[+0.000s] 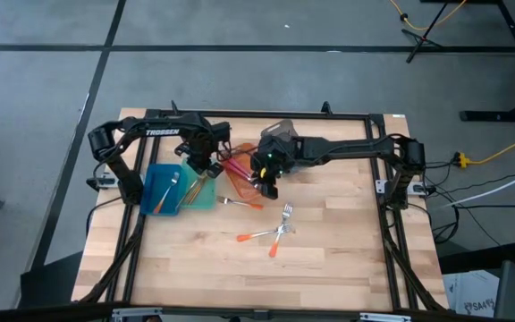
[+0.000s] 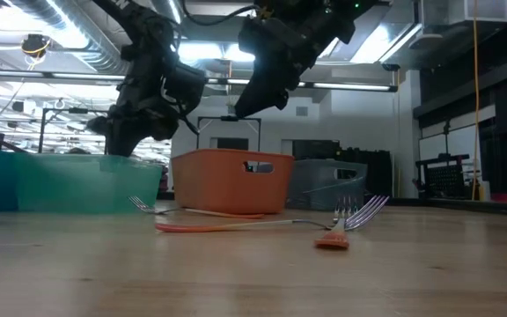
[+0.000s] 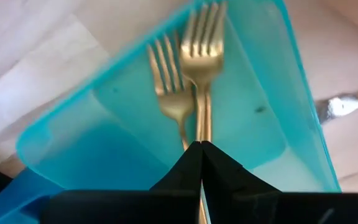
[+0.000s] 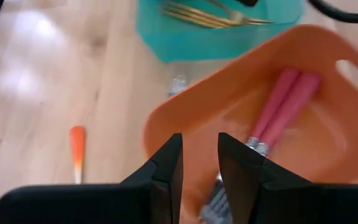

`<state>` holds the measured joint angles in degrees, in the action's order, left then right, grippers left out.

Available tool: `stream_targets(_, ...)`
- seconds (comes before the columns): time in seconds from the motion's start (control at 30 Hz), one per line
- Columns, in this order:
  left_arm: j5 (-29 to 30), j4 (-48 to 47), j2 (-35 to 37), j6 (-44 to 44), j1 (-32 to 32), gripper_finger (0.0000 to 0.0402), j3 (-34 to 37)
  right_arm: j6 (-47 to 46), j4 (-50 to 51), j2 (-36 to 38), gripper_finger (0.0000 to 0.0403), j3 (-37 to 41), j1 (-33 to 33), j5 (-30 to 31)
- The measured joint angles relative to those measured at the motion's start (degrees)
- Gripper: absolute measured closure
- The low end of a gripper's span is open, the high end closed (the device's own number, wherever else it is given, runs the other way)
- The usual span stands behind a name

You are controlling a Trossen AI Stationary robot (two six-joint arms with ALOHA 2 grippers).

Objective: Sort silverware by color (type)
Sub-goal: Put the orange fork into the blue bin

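The light wooden surface (image 1: 347, 233) carries four bins near its far-left part: a blue bin (image 1: 161, 190), a teal bin (image 1: 202, 190), an orange bin (image 1: 240, 172) and a grey bin (image 1: 275, 134). Orange-handled forks (image 1: 271, 235) lie loose near the middle, with another fork (image 1: 240, 202) just beside the teal bin.

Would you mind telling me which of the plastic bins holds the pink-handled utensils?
The orange bin, the one under the right gripper: two pink-handled utensils lie in it, whereas the teal bin beside it holds gold forks.
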<state>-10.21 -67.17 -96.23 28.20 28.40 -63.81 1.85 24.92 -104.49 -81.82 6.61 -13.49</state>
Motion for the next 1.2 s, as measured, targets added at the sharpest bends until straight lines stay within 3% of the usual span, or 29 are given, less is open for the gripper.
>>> stream_targets(0.33, -0.82, -0.16, 5.13, 0.53, -6.22, 0.0400, -0.02, 0.02, 0.60, 0.00, 0.0313, 0.00, -8.07, 0.02)
stream_targets(0.43, -0.43, -0.16, 7.74, 2.14, -8.75, 0.0400, -0.02, -0.03, 0.59, 0.00, 0.0313, 0.00, -10.20, 2.52)
stream_targets(0.83, 10.30, 0.71, 16.86, 13.01, -22.00, 0.0400, -0.02, -1.56, 0.73, 0.00, 0.0313, 0.00, -16.13, 13.15)
stream_targets(1.2, 19.16, 3.67, 17.88, 19.74, -33.56, 0.0400, -0.02, 3.56, 9.51, 0.00, 0.0313, 0.02, -18.27, 13.55)
